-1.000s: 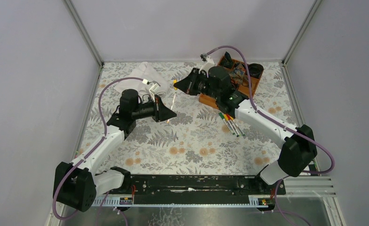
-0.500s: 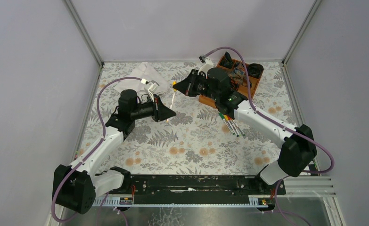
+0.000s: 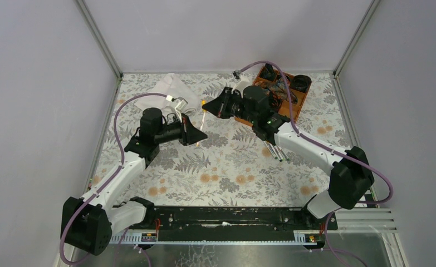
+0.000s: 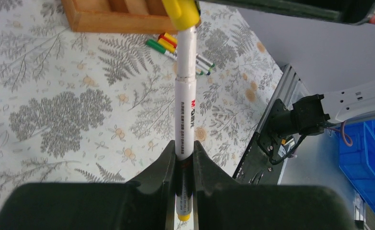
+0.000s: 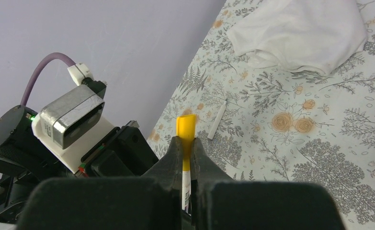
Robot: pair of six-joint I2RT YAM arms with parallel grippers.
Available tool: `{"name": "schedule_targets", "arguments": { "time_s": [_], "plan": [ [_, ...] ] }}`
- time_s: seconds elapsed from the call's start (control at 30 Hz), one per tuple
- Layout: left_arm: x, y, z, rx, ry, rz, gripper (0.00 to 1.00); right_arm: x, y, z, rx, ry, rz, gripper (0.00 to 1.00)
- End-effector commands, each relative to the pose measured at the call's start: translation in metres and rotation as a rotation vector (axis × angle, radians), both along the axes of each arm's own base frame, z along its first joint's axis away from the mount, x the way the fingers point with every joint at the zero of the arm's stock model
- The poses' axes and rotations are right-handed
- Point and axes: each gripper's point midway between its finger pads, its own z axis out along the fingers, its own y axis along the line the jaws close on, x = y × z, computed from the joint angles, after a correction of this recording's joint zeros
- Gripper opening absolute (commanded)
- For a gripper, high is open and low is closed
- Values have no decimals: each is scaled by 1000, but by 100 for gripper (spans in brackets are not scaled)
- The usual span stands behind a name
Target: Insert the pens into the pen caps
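Observation:
My left gripper [image 3: 196, 134] [image 4: 184, 148] is shut on a white-barrelled pen [image 4: 185, 96] with a yellow end, held above the table. My right gripper [image 3: 206, 107] [image 5: 186, 143] is shut on a yellow cap [image 5: 186, 128], which sits over the pen's far end [image 4: 180, 12]. The two grippers face each other with the pen [image 3: 201, 120] spanning between them. Several more pens [image 3: 274, 149] with green, yellow and red ends lie together on the table; they also show in the left wrist view [image 4: 176, 48]. Other caps are visible on those pens.
A wooden compartment tray [image 3: 291, 99] [image 4: 113, 20] stands at the back right behind the right arm. A white cloth [image 3: 168, 89] [image 5: 300, 38] lies at the back left. A thin white stick [image 5: 217, 120] lies on the table below the grippers.
My right gripper with the yellow cap has shifted slightly nearer, away from the tray and toward the left gripper. The left gripper has barely moved.

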Motion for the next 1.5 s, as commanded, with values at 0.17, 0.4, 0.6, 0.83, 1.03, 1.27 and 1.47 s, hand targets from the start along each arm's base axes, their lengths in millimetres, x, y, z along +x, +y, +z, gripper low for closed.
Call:
{"name": "schedule_targets", "arguments": {
  "time_s": [0.17,0.4,0.6,0.83,1.03,1.27,1.47],
  "plan": [
    [4,1,16,-17,-89,26,0,-29,10,-5,12,-42,56,0],
    [9,3,16,-32,-75,49,0,-45,17,-12,35,-74,78,0],
    [15,13,21,-67,-76,73,0,-61,25,-27,41,-57,107,0],
    [15,15,23,-75,-82,76,0,-79,36,-41,34,-10,151,0],
    [14,16,23,-73,-83,75,0,-78,28,-36,-9,-35,126,11],
    [11,15,22,-75,-80,63,0,-47,-1,8,-22,-144,71,68],
    [10,16,22,-72,-85,64,0,-23,-5,41,63,-160,144,79]
  ]
}}
